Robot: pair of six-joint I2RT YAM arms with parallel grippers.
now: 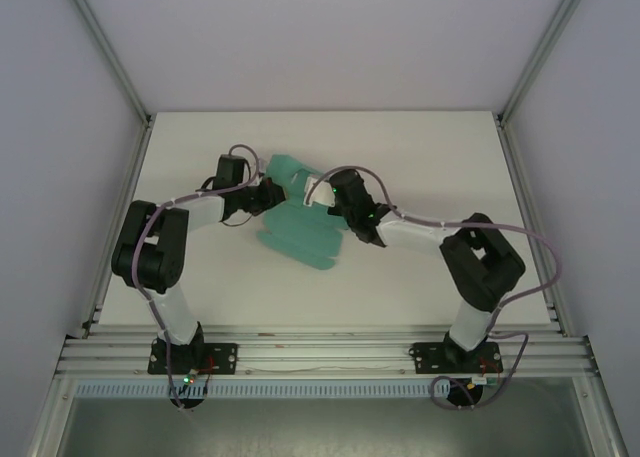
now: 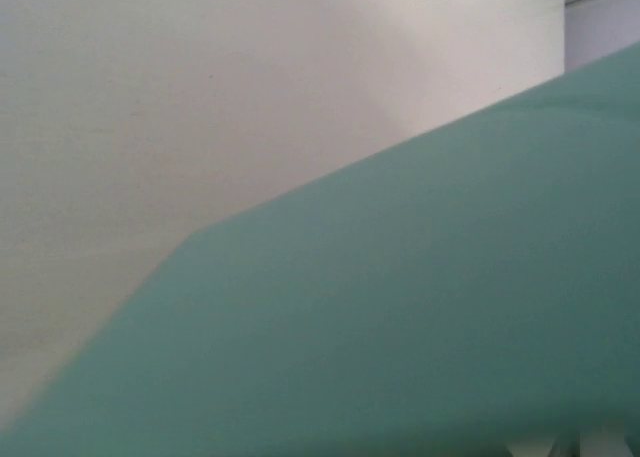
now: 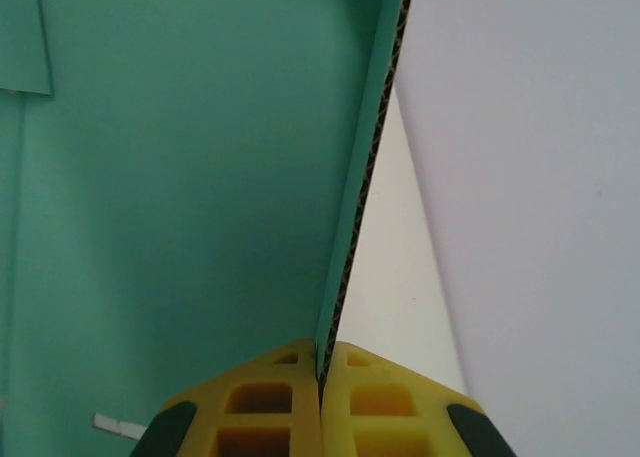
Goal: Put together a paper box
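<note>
The paper box is a teal-green card sheet, partly folded, lying mid-table with one panel raised between the two arms. My left gripper meets its left edge. In the left wrist view a teal panel covers the lower right and hides the fingers. My right gripper reaches the raised panel from the right. In the right wrist view its yellow fingers are shut on the corrugated edge of an upright panel, at the gripper.
The white table has bare room behind and on both sides of the card. Aluminium frame posts and grey walls close in the left, right and back. The arm bases sit on rails at the near edge.
</note>
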